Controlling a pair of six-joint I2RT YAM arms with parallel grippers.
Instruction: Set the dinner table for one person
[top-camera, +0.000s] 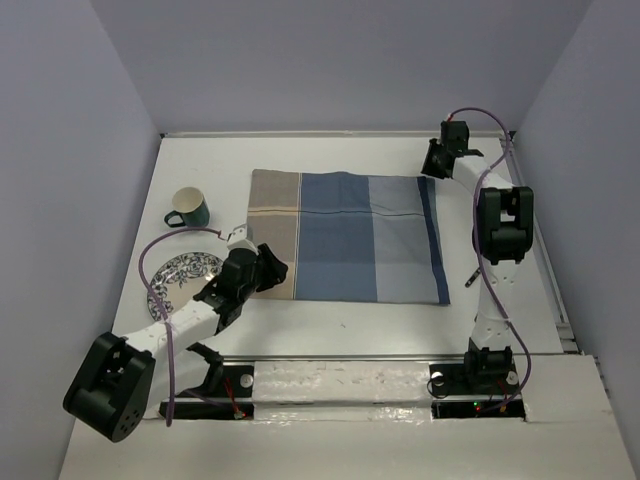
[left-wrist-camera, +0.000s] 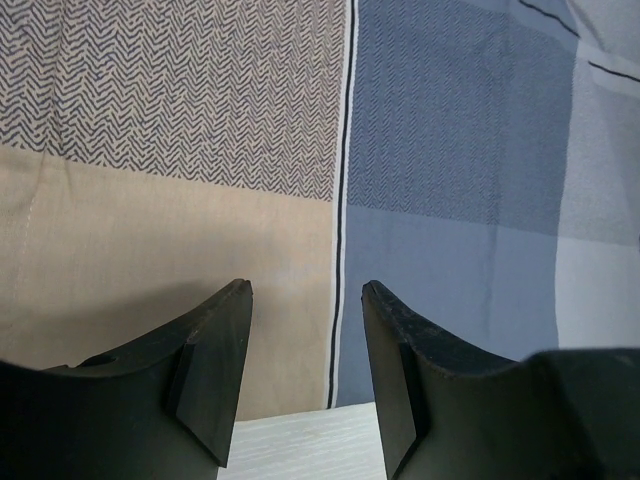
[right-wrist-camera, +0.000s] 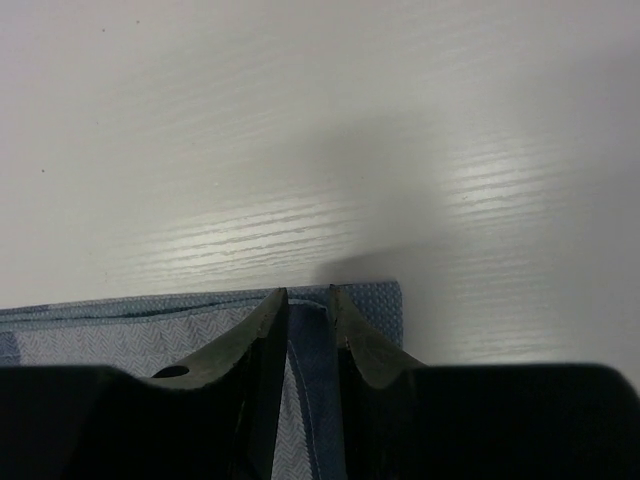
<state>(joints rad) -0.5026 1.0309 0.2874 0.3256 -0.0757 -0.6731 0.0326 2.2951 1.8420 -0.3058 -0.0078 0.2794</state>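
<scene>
The white dinner table (top-camera: 340, 155) carries a blue-and-tan plaid placemat (top-camera: 345, 235) lying flat in its middle. My left gripper (top-camera: 268, 270) hovers at the placemat's near left edge, over the seam between tan and blue (left-wrist-camera: 340, 200). It is open and nothing sits between its fingers (left-wrist-camera: 215, 360). My right gripper (top-camera: 430, 172) is at the placemat's far right corner (right-wrist-camera: 375, 300). Its jaws stand a narrow gap apart, and a strip of the dark blue border shows in that gap. In the right wrist view the gripper (right-wrist-camera: 308, 292) points at bare table (right-wrist-camera: 300, 120) beyond the corner.
A dark green mug (top-camera: 188, 207) stands on the table left of the placemat. A patterned blue-and-white plate (top-camera: 185, 275) lies nearer, partly under the left arm. Grey walls close in the table at the back and both sides.
</scene>
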